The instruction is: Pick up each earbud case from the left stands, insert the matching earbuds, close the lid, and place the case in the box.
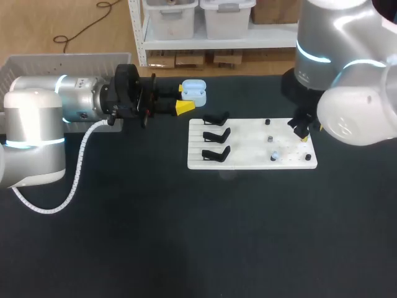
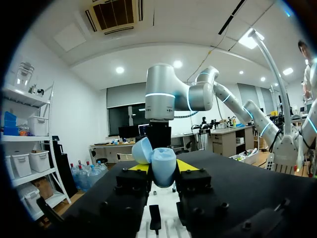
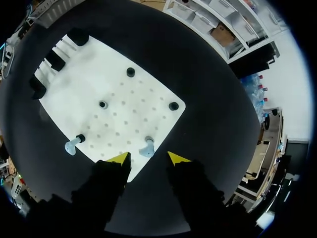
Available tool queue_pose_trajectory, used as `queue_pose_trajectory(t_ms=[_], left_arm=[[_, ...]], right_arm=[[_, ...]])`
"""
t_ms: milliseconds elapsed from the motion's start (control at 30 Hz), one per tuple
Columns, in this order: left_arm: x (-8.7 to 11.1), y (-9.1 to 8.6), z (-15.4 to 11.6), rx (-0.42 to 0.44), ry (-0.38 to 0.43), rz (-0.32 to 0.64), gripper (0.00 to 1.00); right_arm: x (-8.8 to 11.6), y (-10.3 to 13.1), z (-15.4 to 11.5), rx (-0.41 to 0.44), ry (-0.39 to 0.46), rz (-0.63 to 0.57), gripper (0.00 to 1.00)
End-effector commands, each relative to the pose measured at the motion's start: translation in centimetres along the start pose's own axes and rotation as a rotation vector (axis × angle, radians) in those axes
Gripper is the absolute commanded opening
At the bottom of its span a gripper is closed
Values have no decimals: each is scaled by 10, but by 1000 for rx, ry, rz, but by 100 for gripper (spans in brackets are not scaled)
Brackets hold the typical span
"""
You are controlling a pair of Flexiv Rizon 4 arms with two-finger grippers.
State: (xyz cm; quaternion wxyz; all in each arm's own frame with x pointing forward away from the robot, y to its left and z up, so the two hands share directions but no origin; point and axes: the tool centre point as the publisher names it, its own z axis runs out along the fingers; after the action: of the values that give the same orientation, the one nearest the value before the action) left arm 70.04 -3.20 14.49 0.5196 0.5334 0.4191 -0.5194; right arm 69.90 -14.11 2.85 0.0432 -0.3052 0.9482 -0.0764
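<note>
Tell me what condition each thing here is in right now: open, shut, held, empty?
earbud case: lid open, held in the left jaws.
left jaws: shut on the case from two sides.
right jaws: open, holding nothing, above the white board.
two earbuds: standing on the board, not yet in the case.
three black stands: empty.

The left arm (image 1: 62, 108) lay level and stretched out, with the left gripper (image 1: 183, 97) just off the far left corner of the white board (image 1: 248, 133). Its fingers were clamped from two sides on the blue earbud case (image 1: 194, 92). The right arm (image 1: 347, 81) stood over the board's right end, wrist pointing straight down, the right gripper (image 3: 148, 158) spread apart just above the board.
</note>
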Motion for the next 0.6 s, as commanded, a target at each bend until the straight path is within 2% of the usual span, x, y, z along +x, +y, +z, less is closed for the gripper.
queue_pose_trajectory(t_ms=[33, 600], left_arm=[[1, 0, 0, -1, -1, 2, 0], [1, 0, 0, -1, -1, 2, 0]], right_arm=[[4, 2, 3, 22, -16, 1, 44], [2, 3, 9, 68, -36, -7, 37]])
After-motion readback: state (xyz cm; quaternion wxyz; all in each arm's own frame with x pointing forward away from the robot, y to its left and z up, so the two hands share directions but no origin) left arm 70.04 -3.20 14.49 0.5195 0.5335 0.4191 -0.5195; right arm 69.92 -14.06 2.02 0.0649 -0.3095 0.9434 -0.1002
